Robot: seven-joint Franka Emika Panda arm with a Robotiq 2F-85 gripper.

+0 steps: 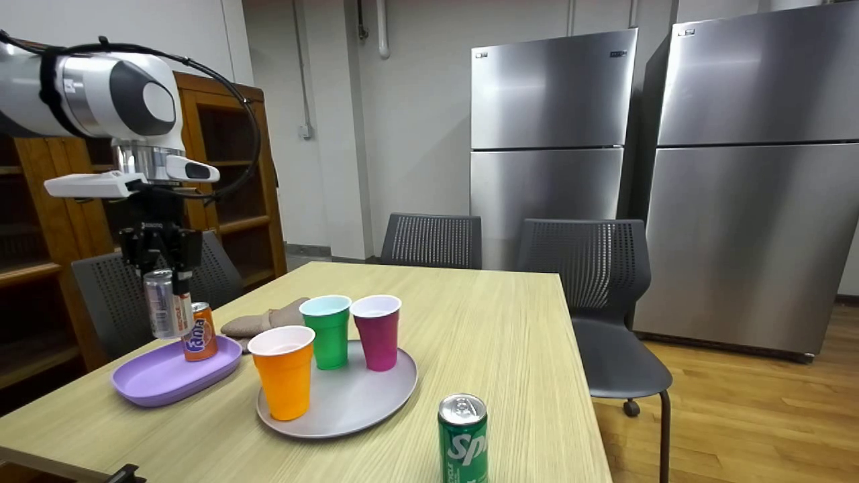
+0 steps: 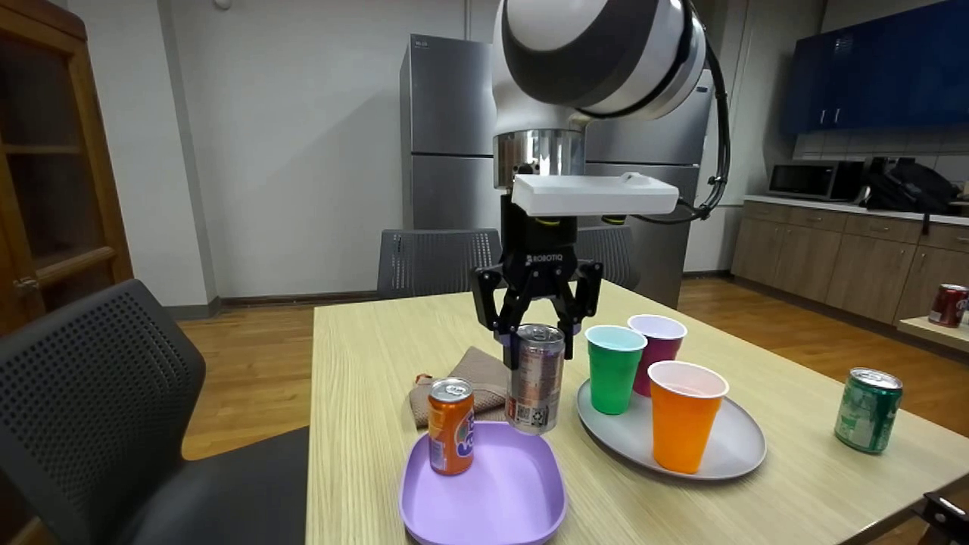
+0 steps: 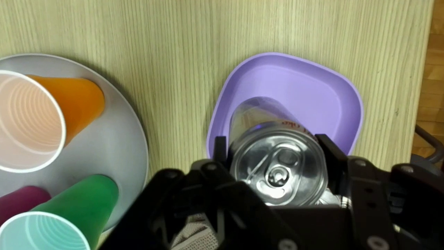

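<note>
Silver and nearly upright, a drinks can [image 2: 536, 386] hangs from the robot's black hand [image 2: 540, 347], between its two fingers [image 3: 331, 149]. They are parted by the can's width and press on its sides near the top, so most of the can reaches below them. It is held clear of the pale wooden desk [image 1: 496, 322], close to an orange soda can [image 2: 451, 428] that stands on a purple plate [image 2: 500, 499]. A brown cloth [image 2: 481, 371] lies near that plate. Beside it, a grey plate [image 1: 362, 402] carries an orange cup [image 1: 285, 382], a green cup [image 1: 329, 339] and a magenta cup [image 1: 377, 341]; farther off stands a green soda can [image 2: 868, 412]. From above, the wrist view shows the drinks can's lid [image 3: 281, 168] with its ring tab, while both exterior views show the can side-on. White letters "Sp" [image 1: 456, 448] show on the green soda can in an exterior view; a microwave [image 2: 806, 180] and blue cabinets [image 2: 878, 83] appear only in an exterior view.
</note>
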